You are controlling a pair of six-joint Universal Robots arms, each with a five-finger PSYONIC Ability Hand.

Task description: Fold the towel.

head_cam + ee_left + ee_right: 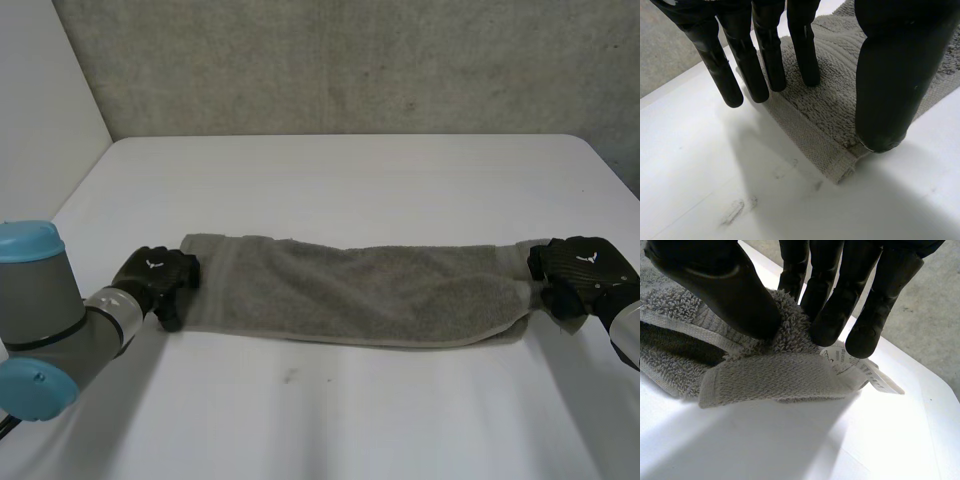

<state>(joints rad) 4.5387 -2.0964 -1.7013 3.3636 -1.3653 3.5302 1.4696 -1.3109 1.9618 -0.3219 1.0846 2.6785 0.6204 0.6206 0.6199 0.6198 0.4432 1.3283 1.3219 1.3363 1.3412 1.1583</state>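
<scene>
A grey towel [350, 290] lies on the white desk [350, 180] as a long strip, folded along its length, going from left to right near the middle of the desk. The left hand [160, 275] is at the left end of the towel. In the left wrist view its fingers [765, 50] are straight and apart from the thumb. Some fingertips touch the towel's end, and the thumb rests near the corner. The cloth lies flat there.

The right hand [580, 270] is at the right end. In the right wrist view its thumb and fingers [830, 315] are pressed together on a bunch of the cloth, and this end is folded over. A small white label [855, 365] hangs out below the fingertips. It has tiny print that cannot be read.
</scene>
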